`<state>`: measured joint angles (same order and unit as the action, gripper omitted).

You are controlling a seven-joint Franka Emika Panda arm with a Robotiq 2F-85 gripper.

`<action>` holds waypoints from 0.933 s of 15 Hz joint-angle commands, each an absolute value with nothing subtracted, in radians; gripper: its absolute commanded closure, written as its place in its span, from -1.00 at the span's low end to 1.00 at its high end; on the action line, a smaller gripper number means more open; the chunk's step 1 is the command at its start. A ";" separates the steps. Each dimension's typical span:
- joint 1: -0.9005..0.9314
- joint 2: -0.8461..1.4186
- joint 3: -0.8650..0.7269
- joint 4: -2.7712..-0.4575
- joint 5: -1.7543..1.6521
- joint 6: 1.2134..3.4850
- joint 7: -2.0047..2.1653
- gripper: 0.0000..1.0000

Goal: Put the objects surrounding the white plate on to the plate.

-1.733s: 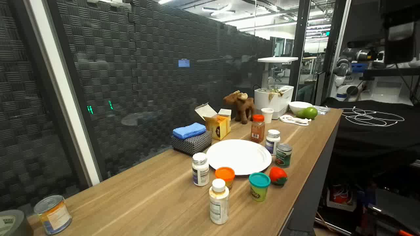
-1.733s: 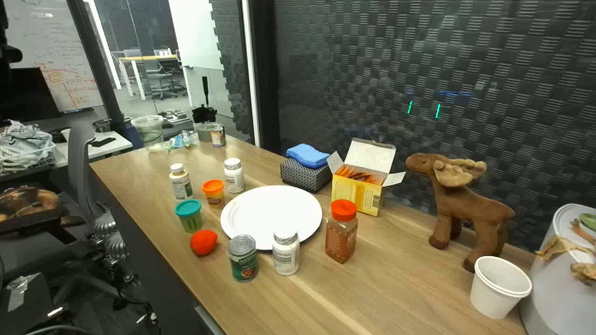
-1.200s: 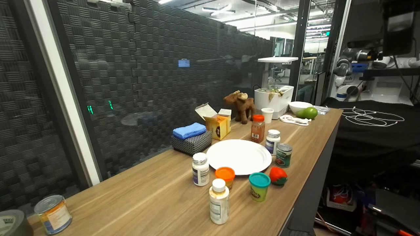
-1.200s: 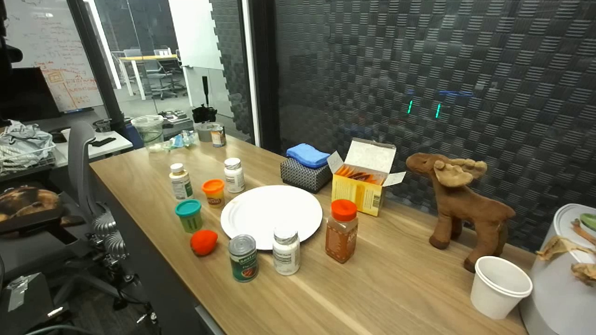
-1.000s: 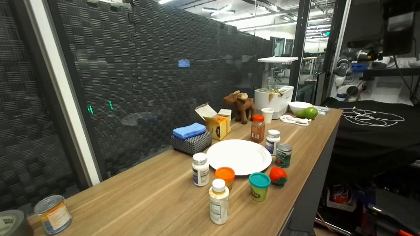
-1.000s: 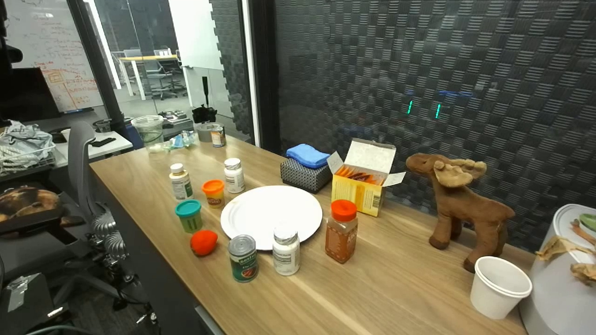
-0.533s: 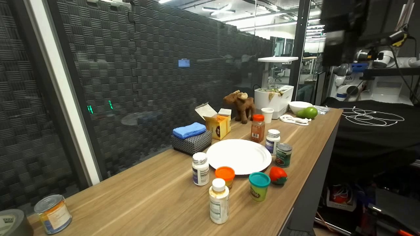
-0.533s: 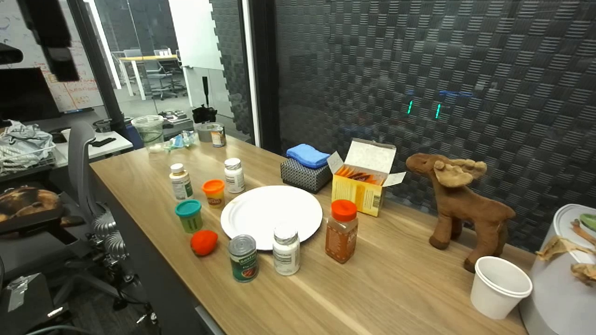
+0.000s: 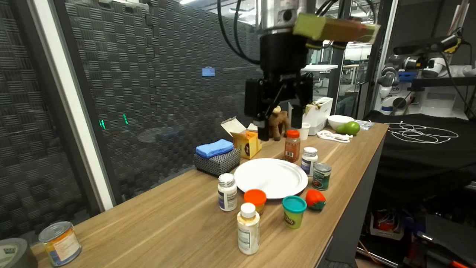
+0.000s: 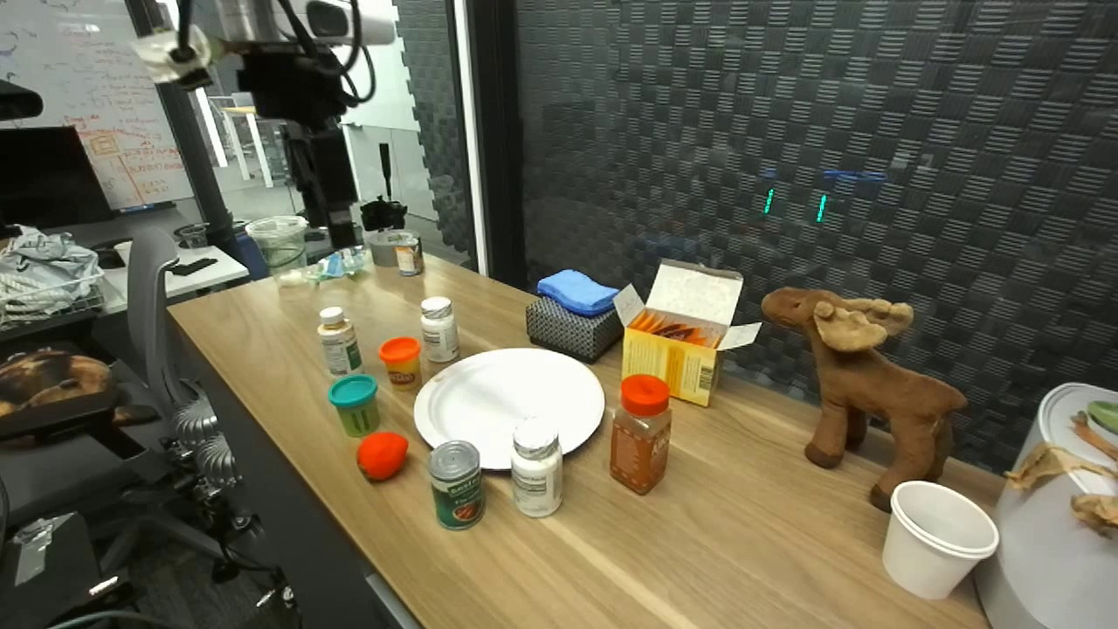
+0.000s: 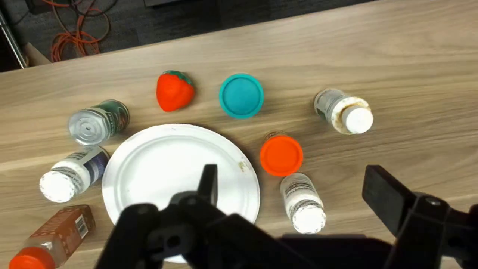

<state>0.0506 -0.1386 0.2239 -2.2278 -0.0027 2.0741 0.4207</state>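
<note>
Well below parted gripper [image 9: 279,124], white plate [image 9: 270,178]

In both exterior views we see a long wooden table [image 9: 156,227] set along a wall [image 9: 167,93] of dark checkered padding. In an exterior view, strip lights [image 9: 247,13] glow high up, and a window [image 9: 359,56] stands past the table's end. In an exterior view we find a whiteboard [image 10: 100,109] with orange writing, a dark screen [image 10: 52,179], a grey chair [image 10: 150,332] and a white desk [image 10: 223,271]. Our wrist view shows dark floor [image 11: 149,26] past the table.
</note>
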 commanded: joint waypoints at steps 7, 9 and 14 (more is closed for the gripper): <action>0.103 0.275 0.140 -1.813 0.006 1.879 0.373 -1.00; 0.121 0.305 0.135 -1.807 0.001 1.937 0.384 -1.00; 0.160 0.354 0.114 -1.825 -0.020 2.038 0.411 -1.00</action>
<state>0.1279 0.3279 0.1416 -1.8415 -0.0133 1.9937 0.3964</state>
